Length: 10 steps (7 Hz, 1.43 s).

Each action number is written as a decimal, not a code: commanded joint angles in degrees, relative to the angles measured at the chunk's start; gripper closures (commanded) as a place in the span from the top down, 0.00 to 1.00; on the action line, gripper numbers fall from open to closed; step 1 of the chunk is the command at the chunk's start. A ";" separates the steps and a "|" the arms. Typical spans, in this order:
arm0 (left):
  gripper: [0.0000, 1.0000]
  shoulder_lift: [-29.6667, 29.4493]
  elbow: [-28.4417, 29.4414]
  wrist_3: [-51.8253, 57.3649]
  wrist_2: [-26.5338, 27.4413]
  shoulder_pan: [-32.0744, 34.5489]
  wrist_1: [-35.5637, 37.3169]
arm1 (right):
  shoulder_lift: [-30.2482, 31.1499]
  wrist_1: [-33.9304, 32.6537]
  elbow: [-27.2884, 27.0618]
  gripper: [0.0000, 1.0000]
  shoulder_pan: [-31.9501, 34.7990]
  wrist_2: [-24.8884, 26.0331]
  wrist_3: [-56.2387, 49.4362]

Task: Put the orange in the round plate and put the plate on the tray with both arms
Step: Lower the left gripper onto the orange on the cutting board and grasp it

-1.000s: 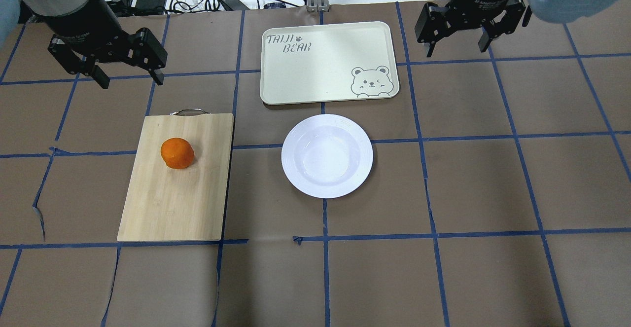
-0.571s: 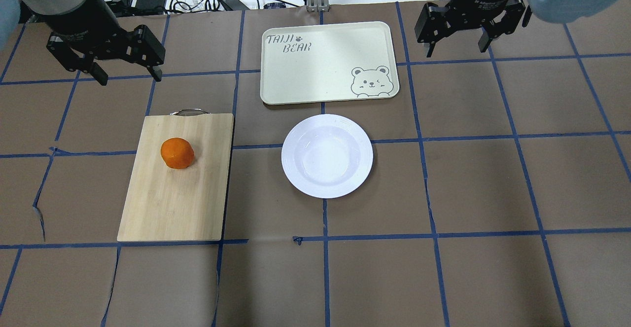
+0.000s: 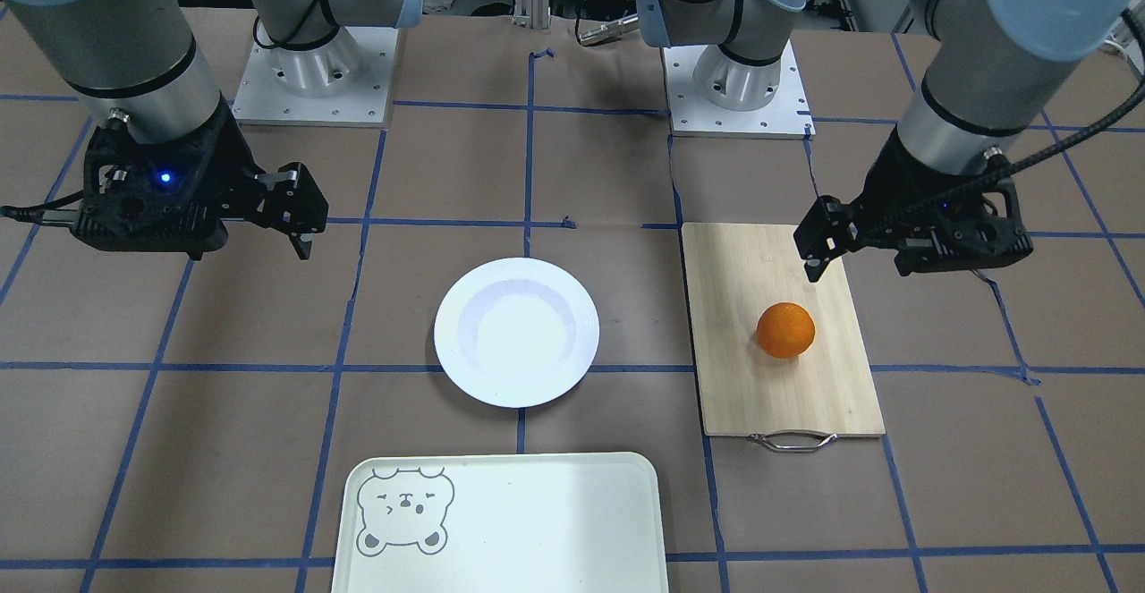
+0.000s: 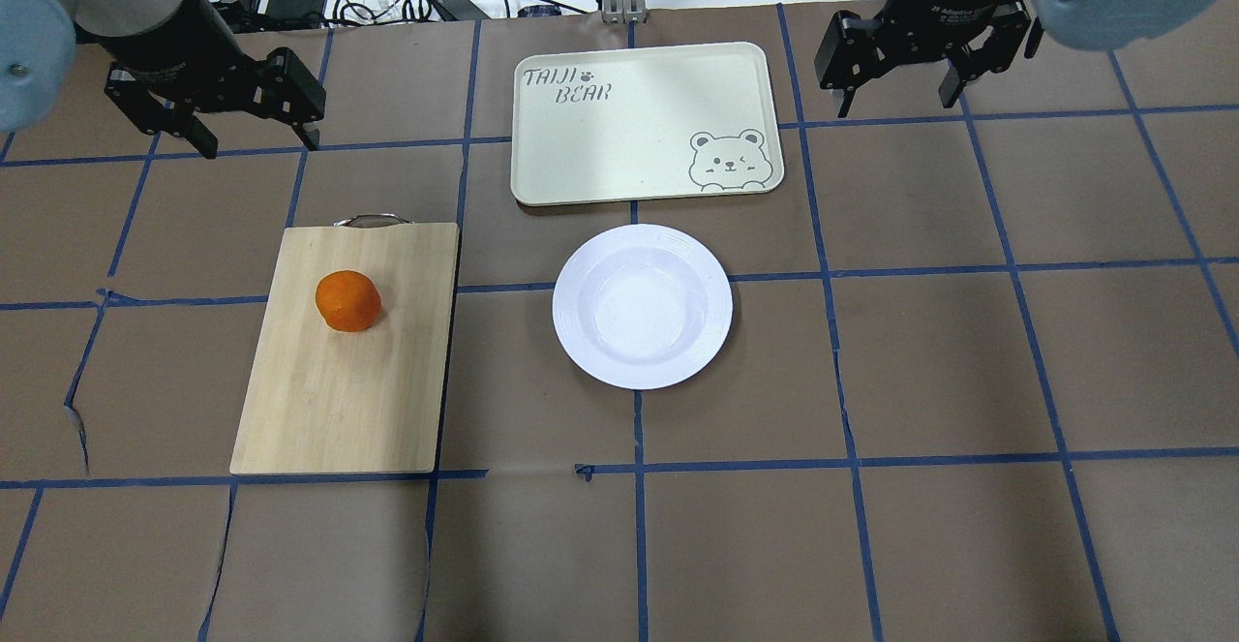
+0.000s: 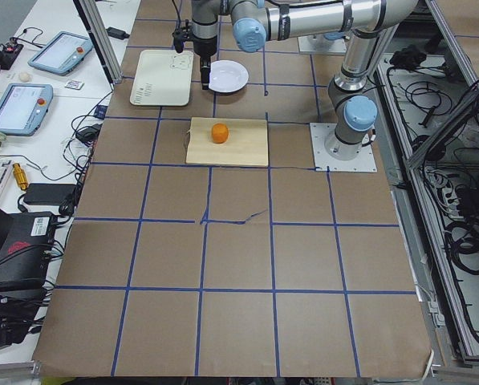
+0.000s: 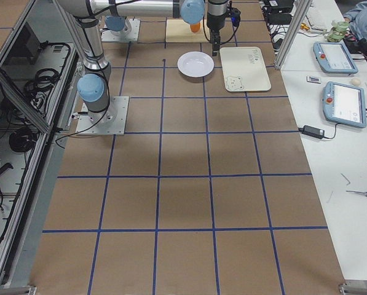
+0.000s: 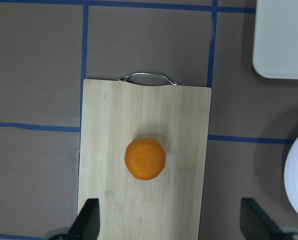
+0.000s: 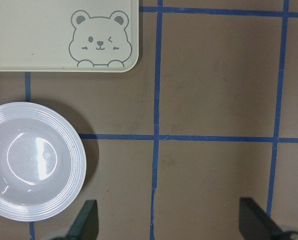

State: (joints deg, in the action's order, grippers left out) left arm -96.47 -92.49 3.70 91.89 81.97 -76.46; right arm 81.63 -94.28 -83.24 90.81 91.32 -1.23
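Orange (image 4: 347, 301) sits on the bamboo cutting board (image 4: 339, 400), in the half nearer its metal handle (image 4: 369, 220), clear of both pincers. You have the left pincer (image 4: 259, 143) hanging high above the board, fingers spread wide and gripping nothing. Its wrist view looks straight down on the board, with the orange centred above the gap between the 2 fingertips. Your right pincer (image 4: 895, 105) is just as wide and holds nothing. It is raised over bare bench on the robot's right of the tray (image 4: 639, 129), and its wrist view catches the tray's bear corner and part of the round plate (image 4: 642, 306) off to one side. The plate lies flat mid-bench, its sunken centre bare and glossy, just short of the tray's near edge with a strip of bench between them. The tray lies flat on the far side from the robot. The board and plate are apart, with a band of bench and 1 blue tape line between them.
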 commanded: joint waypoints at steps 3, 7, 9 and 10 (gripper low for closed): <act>1.00 -5.29 -8.21 -2.35 -6.87 -5.77 6.84 | 0.02 0.06 -0.08 1.00 0.07 0.00 0.00; 1.00 -9.61 -12.27 0.75 -6.64 -5.59 9.92 | 0.02 0.06 -0.61 1.00 -0.01 0.00 0.00; 1.00 -12.07 -12.71 4.03 -6.47 -5.68 10.01 | 0.02 -0.03 -0.61 1.00 -0.01 0.09 0.00; 1.00 -13.30 -12.63 3.95 -6.55 -5.59 10.10 | 0.02 -0.03 -0.61 1.00 -0.01 0.00 0.00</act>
State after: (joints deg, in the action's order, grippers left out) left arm -108.30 -105.09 7.02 85.35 76.32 -66.43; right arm 81.65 -94.29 -83.83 90.79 91.35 -1.23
